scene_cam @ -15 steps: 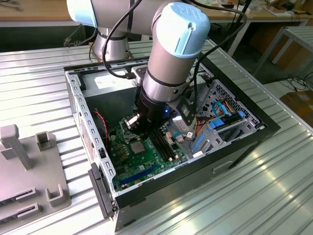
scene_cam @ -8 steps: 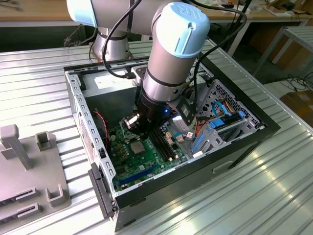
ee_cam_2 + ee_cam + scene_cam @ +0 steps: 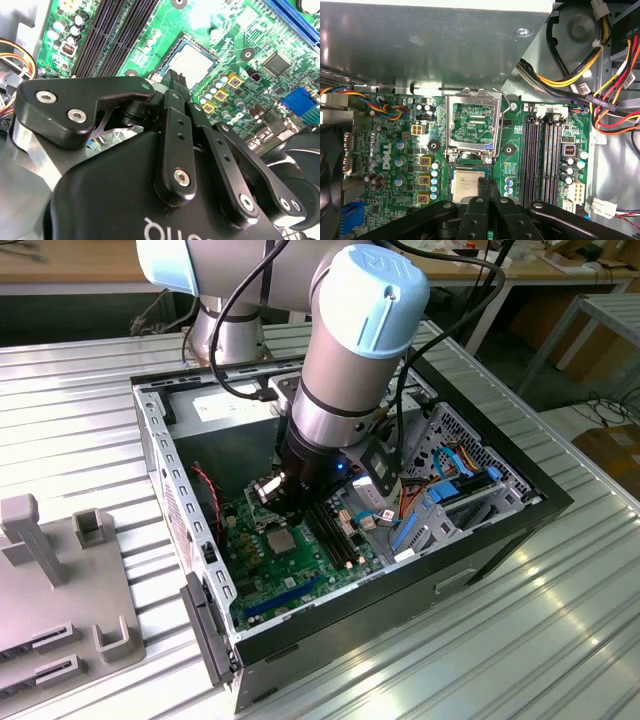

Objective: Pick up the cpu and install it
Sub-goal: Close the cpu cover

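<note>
1. On the exterior view's left, a grey fixture block (image 3: 60, 580) sits on the ribbed metal table (image 3: 560, 640), beside the open computer case (image 3: 180, 500).
2. Inside the case lies the green motherboard (image 3: 290, 575); dark memory slots (image 3: 547, 160) run beside the socket, whose metal load frame (image 3: 472, 122) stands flipped open, with coloured cable bundles (image 3: 585, 75) farther toward the case wall.
3. The cpu (image 3: 466, 186) is a flat square chip with a pale silvery face, lying level in the socket on the motherboard; it also shows in the second wrist view (image 3: 192, 64).
4. The arm (image 3: 350, 350) reaches steeply down into the case, and the gripper (image 3: 487, 184) hangs over the chip's edge with its fingertips (image 3: 176, 79) pressed together, holding nothing.
</note>
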{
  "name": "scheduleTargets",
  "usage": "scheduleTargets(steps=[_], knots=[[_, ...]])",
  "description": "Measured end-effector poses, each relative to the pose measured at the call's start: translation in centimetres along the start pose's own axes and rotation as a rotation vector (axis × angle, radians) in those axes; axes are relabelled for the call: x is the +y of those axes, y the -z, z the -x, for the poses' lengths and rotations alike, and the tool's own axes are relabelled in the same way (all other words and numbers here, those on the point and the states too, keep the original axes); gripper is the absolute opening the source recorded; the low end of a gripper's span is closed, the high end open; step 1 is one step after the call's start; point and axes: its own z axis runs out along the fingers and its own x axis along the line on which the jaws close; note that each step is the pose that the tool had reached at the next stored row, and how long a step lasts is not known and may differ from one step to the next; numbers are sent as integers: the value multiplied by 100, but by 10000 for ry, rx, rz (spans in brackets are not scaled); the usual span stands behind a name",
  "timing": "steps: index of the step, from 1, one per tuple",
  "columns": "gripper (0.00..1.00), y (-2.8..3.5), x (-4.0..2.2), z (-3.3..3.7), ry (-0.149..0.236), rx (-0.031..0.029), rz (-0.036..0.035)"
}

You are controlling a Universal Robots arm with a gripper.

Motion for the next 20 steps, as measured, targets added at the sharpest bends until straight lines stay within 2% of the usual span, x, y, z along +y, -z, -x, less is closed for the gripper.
scheduleTargets(steps=[7,10,14,20], knots=[[11,3,-7,111,42,2,-1],[11,2,-7,117,177,7,-3],[11,3,-7,117,558,24,-11],[11,3,-7,118,616,27,-13]])
